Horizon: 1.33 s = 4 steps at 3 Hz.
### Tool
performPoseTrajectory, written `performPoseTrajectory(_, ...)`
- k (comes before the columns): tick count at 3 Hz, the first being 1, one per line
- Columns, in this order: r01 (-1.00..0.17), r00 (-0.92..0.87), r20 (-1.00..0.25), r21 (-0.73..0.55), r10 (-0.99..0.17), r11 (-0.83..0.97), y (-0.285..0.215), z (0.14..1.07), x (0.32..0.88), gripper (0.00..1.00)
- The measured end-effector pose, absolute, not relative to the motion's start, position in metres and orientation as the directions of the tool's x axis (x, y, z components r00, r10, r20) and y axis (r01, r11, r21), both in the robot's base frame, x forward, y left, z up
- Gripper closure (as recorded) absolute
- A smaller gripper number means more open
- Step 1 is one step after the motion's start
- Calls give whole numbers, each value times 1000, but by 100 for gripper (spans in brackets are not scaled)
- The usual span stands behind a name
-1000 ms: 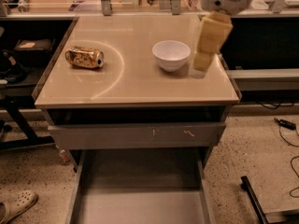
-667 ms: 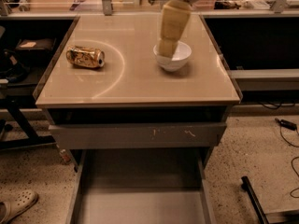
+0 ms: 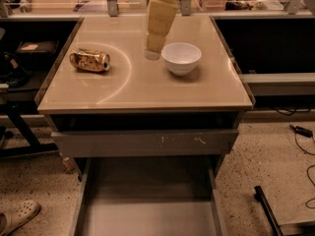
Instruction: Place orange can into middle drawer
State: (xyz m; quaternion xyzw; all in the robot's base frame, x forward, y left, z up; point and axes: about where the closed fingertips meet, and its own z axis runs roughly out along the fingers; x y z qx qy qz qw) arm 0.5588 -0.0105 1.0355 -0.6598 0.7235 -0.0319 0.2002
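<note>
The orange can (image 3: 89,60) lies on its side on the left part of the beige tabletop (image 3: 147,90). It is dented and shiny. The middle drawer (image 3: 147,210) is pulled out below, with a bare flat grey floor and low side walls. My gripper (image 3: 152,53) hangs at the end of the cream arm (image 3: 160,16), well above the tabletop, between the can and the white bowl (image 3: 181,58) and close to the bowl's left side. It holds nothing that I can see. The can is about a hand's width to its left.
A shut grey drawer front with white scratch marks (image 3: 147,142) sits above the open drawer. A pale shoe (image 3: 17,216) lies on the floor at the bottom left. Cables (image 3: 301,131) and a black bar (image 3: 266,208) lie on the floor at the right. Dark shelves flank the table.
The arm has swung left, from the right side of the white bowl, over it, to its left side, nearer the can. The can, bowl and drawer have not moved.
</note>
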Motion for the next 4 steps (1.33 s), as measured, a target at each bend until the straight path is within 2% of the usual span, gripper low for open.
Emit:
performPoseTrajectory(1, -942, -7, -358, -312, -934, 127, 63, 1033, 626, 0)
performPoseTrajectory(3, -941, -9, -379, -309, -925, 136, 73, 1030, 633, 0)
performPoseTrajectory(4, -947, -33, -373, -285, -927, 149, 98, 1016, 651, 0)
